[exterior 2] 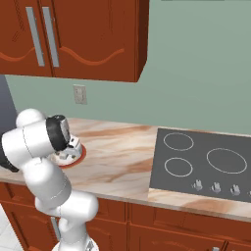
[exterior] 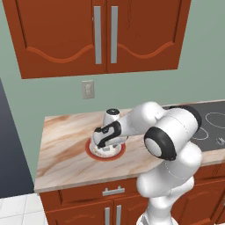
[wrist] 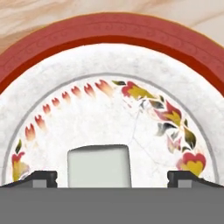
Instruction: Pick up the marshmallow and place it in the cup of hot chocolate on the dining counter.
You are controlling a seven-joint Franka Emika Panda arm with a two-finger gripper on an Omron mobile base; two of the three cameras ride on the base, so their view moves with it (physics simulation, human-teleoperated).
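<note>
Greyish marshmallow [wrist: 99,166] on red-rimmed plate [wrist: 109,48]

Pale grey-white marshmallow [wrist: 99,166], soft-edged block, lying flat on plate [wrist: 109,48]

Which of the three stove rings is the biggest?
The ring on the right side of the black cooktop, the wide oval above the knobs. The two rings to its left, one behind the other, are clearly smaller.
</note>
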